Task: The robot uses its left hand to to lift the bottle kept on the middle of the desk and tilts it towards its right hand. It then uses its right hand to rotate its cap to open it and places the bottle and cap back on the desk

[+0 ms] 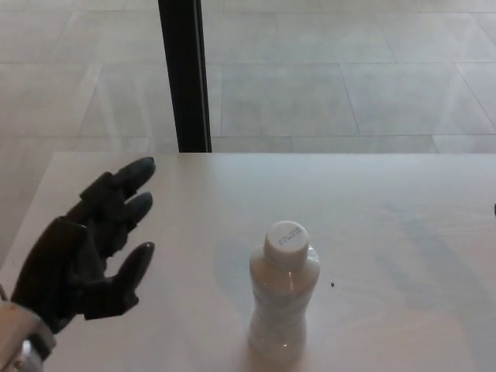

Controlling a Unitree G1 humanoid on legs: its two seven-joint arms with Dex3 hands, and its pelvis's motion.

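A small white plastic bottle (281, 298) stands upright near the desk's front middle, with its white cap (286, 241) screwed on top. My left hand (91, 246) has come in at the lower left, well to the left of the bottle and apart from it. That hand is open, its black fingers (126, 181) spread and holding nothing. At the right edge only a tiny dark sliver shows; it is the tip of my right hand.
The pale desk (387, 232) fills the lower half; its far edge runs across the middle of the picture. Beyond it lies a tiled floor with a black vertical post (184, 74). A tiny dark speck (332, 284) sits right of the bottle.
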